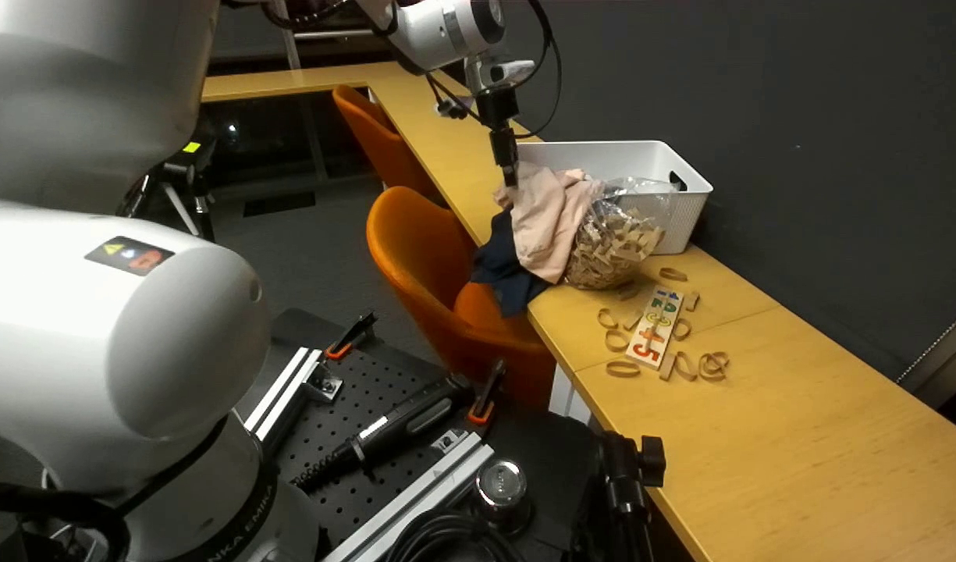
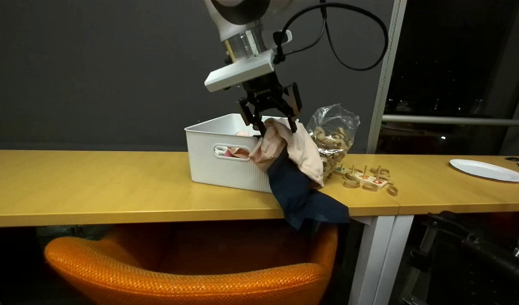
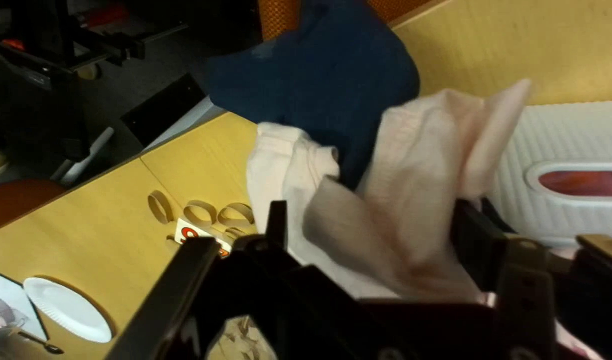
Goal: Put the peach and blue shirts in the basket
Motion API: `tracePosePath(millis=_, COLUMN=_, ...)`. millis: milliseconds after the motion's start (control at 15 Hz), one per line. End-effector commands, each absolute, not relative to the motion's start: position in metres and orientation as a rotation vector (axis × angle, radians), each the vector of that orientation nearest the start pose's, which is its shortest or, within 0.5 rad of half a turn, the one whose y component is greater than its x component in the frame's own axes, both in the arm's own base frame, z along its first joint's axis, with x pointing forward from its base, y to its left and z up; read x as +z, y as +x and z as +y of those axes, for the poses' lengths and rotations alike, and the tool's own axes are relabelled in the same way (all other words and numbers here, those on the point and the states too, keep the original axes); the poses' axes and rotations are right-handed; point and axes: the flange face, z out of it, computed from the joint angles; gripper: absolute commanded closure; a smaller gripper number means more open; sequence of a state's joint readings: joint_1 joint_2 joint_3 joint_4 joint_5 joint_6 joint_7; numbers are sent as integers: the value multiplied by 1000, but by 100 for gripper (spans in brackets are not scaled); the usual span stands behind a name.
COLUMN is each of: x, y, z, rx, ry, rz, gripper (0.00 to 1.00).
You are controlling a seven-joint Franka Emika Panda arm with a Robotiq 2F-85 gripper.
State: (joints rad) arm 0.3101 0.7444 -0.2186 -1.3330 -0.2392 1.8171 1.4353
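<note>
Gripper with jaws parted, peach shirt between them, bunched at a corner of the basket, blue shirt beneath it, hanging over an edge of the surface

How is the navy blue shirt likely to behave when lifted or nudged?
Probably floppy: the navy blue shirt droops over the edge of the table. It may drag the peach shirt along, since its upper part disappears among that one's folds. If nudged outward, it could slip off, as its lower end hangs past the edge.
</note>
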Motion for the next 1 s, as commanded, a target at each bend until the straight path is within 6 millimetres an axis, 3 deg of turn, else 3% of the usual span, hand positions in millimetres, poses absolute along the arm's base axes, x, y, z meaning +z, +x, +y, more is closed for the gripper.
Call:
tracePosePath(millis=0, x=279, y=664, z=77, rx=-188, ry=-2920, rz=2088, gripper=51)
tracePosePath(millis=400, x=266, y=621, z=58, rx=-278, ry=-2898, rz=2181, gripper=95)
tracePosePath(millis=467, x=267, y=618, z=55, rx=-302, ry=-2890, rz=2202, gripper=53)
tracePosePath(millis=600, x=267, y=614, z=53, rx=-359, ry=-2907, rz=2203, gripper=58)
tracePosePath(millis=933, x=263, y=600, z=56, rx=-522, ry=-3118, rz=2018, gripper=24)
